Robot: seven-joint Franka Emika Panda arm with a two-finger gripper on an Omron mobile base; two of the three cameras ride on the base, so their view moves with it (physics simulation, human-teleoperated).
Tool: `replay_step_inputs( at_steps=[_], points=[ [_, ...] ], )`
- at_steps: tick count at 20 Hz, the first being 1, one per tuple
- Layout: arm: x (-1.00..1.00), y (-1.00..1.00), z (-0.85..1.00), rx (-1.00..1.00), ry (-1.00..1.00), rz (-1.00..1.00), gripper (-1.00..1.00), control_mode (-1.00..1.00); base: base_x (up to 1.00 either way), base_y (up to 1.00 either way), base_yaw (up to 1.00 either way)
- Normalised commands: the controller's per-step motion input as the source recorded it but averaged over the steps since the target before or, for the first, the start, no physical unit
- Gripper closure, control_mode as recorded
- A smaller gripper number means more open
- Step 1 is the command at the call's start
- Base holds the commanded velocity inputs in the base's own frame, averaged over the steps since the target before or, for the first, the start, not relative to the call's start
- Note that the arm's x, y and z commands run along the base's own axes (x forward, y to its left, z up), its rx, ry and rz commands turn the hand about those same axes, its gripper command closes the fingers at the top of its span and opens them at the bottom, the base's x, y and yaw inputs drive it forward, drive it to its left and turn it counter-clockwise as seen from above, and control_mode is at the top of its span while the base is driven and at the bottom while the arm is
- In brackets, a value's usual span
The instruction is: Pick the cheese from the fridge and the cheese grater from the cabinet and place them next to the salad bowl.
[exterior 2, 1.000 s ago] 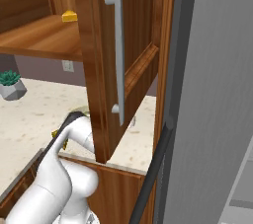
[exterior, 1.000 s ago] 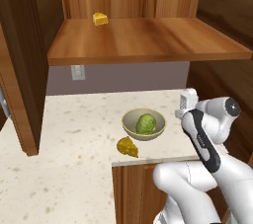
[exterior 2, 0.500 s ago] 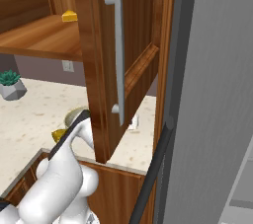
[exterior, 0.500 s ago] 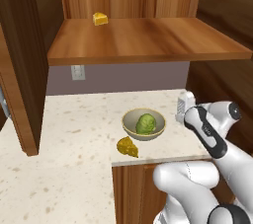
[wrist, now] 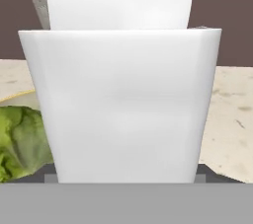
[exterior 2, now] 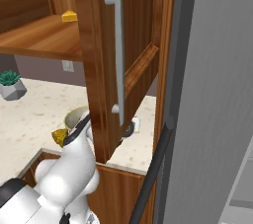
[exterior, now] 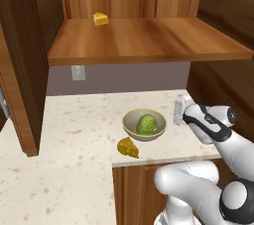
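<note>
While hand (exterior: 179, 115) grip can't be told, cheese (exterior: 128, 147) & salad bowl (exterior: 144, 125) sit on speckled counter (exterior: 74, 159).

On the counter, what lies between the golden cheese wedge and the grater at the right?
The salad bowl stands between them. In the left base view, the cheese lies at its front left and the cheese grater stands at its right, by the pincer.

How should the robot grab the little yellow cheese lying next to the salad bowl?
Probably from straight above, pinching the cheese across its flat sides. It lies low on the counter, so a sideways reach has little to hold, and the salad bowl sits close behind it. The top looks freest.
</note>
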Motion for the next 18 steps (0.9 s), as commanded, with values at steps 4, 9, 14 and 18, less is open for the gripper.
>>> replay_step_inputs(
  at_steps=[4, 9, 14, 18],
  points=[
    [0.27, 0.03, -0.24, 0.02, 0.00, 0.04, 1.00, -1.00, 0.00, 0.00, 0.00],
    [0.26, 0.00, -0.27, 0.02, 0.00, 0.04, 1.00, -1.00, 0.00, 0.00, 0.00],
    [0.19, 0.00, -0.28, 0.02, -0.01, 0.04, 1.00, -1.00, 0.00, 0.00, 0.00],
    [0.18, 0.03, -0.27, 0.01, -0.02, 0.01, 1.00, -1.00, 0.00, 0.00, 0.00]
  ],
)
